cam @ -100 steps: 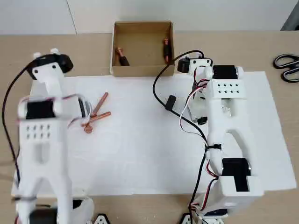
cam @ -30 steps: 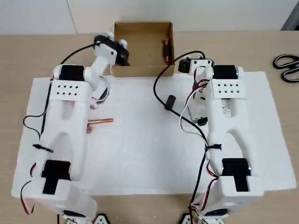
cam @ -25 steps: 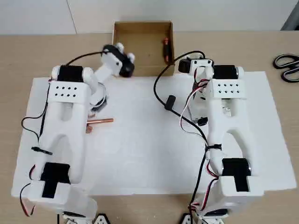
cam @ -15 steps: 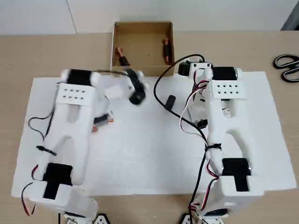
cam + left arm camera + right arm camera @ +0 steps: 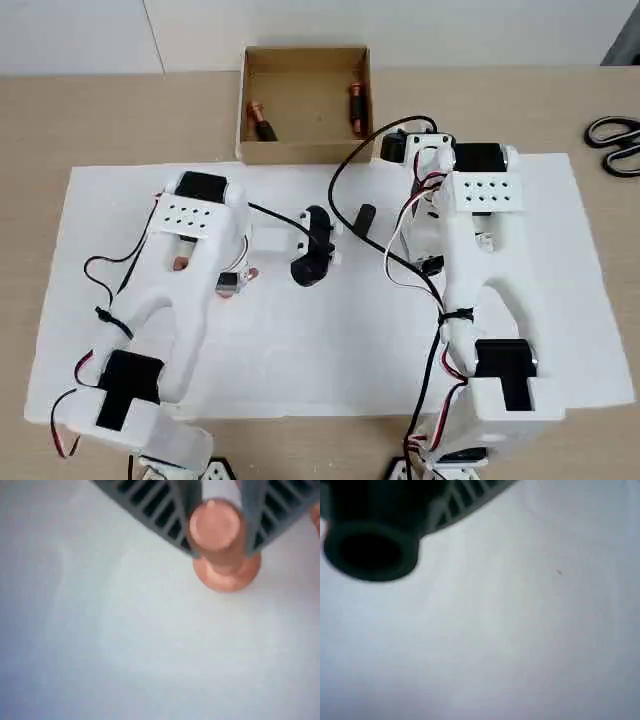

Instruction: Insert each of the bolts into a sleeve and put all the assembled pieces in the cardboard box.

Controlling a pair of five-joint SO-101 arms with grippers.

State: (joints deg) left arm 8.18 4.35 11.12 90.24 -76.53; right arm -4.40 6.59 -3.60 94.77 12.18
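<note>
My left gripper point(image 5: 219, 547) is shut on a copper bolt point(image 5: 216, 527), its wider end just above the white sheet point(image 5: 125, 645). In the high view this gripper point(image 5: 308, 262) hangs over the sheet's left part. A black sleeve point(image 5: 370, 552) sits in my right gripper point(image 5: 385, 515), open end towards the camera, under a ribbed finger point(image 5: 465, 497). The right arm point(image 5: 480, 200) stands at the sheet's far right. The cardboard box point(image 5: 305, 152) holds two assembled pieces point(image 5: 262, 122) point(image 5: 355, 108). Copper bolt ends point(image 5: 180, 263) peek out beneath the left arm.
A black cable point(image 5: 335, 190) loops from the right arm across the sheet, with a short black piece point(image 5: 365, 218) beside it. Scissors point(image 5: 615, 140) lie on the wooden table at the far right. The white sheet point(image 5: 330, 350) is bare towards the front.
My left arm has swung over the sheet's left part, with the bolt in its gripper. The right arm has kept still.
</note>
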